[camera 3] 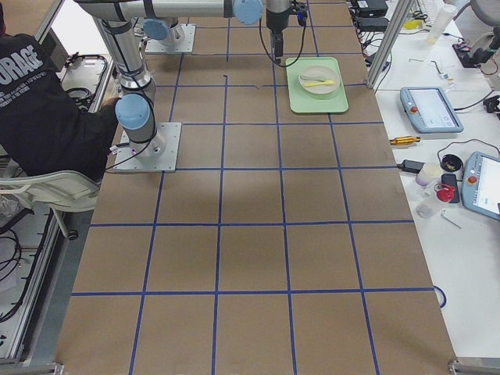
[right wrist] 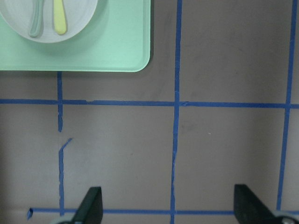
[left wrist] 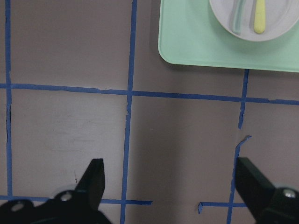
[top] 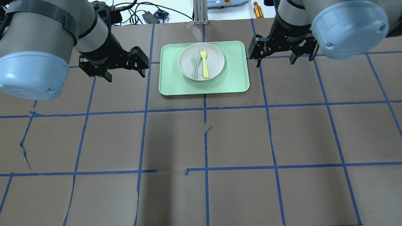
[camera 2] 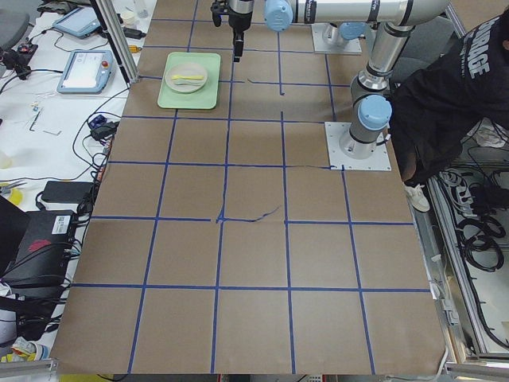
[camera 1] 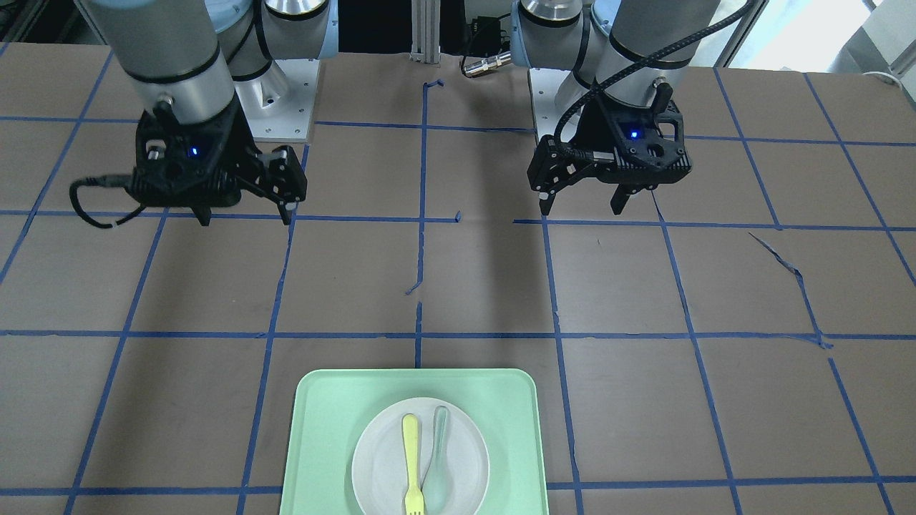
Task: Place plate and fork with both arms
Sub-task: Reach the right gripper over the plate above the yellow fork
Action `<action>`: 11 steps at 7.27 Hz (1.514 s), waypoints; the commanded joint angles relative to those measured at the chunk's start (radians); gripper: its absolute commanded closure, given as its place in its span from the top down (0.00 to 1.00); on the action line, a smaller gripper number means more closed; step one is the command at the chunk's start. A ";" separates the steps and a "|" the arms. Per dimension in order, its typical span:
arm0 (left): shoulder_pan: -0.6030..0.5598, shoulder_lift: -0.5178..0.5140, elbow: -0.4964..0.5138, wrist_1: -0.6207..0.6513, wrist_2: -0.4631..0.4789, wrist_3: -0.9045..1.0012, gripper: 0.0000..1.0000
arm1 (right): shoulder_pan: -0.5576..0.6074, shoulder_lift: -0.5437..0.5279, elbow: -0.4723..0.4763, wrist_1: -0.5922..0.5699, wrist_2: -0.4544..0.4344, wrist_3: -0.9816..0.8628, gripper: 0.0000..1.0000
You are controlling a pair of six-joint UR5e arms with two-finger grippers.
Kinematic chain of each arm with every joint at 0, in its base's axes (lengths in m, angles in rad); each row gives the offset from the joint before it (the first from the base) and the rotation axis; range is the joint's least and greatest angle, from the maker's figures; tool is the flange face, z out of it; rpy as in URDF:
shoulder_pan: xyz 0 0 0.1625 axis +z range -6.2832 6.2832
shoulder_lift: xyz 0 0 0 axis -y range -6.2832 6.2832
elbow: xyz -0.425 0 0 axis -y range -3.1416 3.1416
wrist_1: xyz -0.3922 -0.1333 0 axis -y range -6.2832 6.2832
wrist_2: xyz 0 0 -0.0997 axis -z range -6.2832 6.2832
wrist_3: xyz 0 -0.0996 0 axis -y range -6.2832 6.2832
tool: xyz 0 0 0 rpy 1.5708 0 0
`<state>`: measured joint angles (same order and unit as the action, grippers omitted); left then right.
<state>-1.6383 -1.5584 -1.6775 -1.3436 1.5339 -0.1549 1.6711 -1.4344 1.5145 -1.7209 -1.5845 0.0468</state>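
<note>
The off-white plate (top: 188, 53) sits on a mint-green tray (top: 169, 78) at the far middle of the table. The yellow fork (top: 204, 64) lies on the plate, beside a grey-green spoon (top: 196, 64). My left gripper (top: 125, 75) hovers open and empty left of the tray. My right gripper (top: 275, 62) hovers open and empty right of the tray. In the front view the plate (camera 1: 458, 443) and fork (camera 1: 411, 458) are at the bottom, the left gripper (camera 1: 581, 207) at right, the right gripper (camera 1: 246, 217) at left. Both wrist views show the plate's edge (left wrist: 280, 23) (right wrist: 79, 14).
The table is brown paper with a blue tape grid. A torn tape strip (top: 25, 153) lies near the left edge. A person (camera 2: 453, 95) sits beside the robot base. Tablets and cables lie past the table's far edge (camera 3: 426, 109).
</note>
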 commanded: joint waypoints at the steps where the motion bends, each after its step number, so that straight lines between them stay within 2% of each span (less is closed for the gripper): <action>1: 0.000 -0.006 -0.001 0.000 0.000 0.000 1.00 | 0.073 0.302 -0.223 -0.028 -0.005 0.025 1.00; 3: 0.000 -0.012 -0.002 0.000 0.000 0.000 1.00 | 0.123 0.601 -0.508 -0.042 -0.008 0.100 1.00; 4: 0.000 -0.018 -0.002 0.000 0.000 0.000 1.00 | 0.137 0.694 -0.593 -0.048 -0.032 0.134 0.96; 5: -0.002 -0.020 -0.005 0.000 0.000 0.000 1.00 | 0.139 0.728 -0.594 -0.105 -0.035 0.137 0.94; 6: -0.002 -0.022 -0.007 -0.002 0.000 0.000 1.00 | 0.139 0.755 -0.594 -0.133 -0.025 0.154 0.78; 8: -0.002 -0.025 -0.007 -0.002 0.000 0.000 1.00 | 0.156 0.784 -0.586 -0.187 0.007 0.206 0.74; 9: -0.002 -0.026 -0.005 0.000 0.000 0.000 1.00 | 0.166 0.795 -0.576 -0.190 0.014 0.202 0.66; 10: -0.002 -0.025 -0.005 0.000 0.002 0.000 1.00 | 0.185 0.793 -0.570 -0.215 0.014 0.200 0.66; 11: 0.000 -0.026 -0.005 0.000 0.002 0.000 1.00 | 0.190 0.795 -0.547 -0.233 0.012 0.196 0.61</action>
<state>-1.6397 -1.5835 -1.6830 -1.3440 1.5349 -0.1549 1.8483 -0.6428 0.9460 -1.9291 -1.5730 0.2462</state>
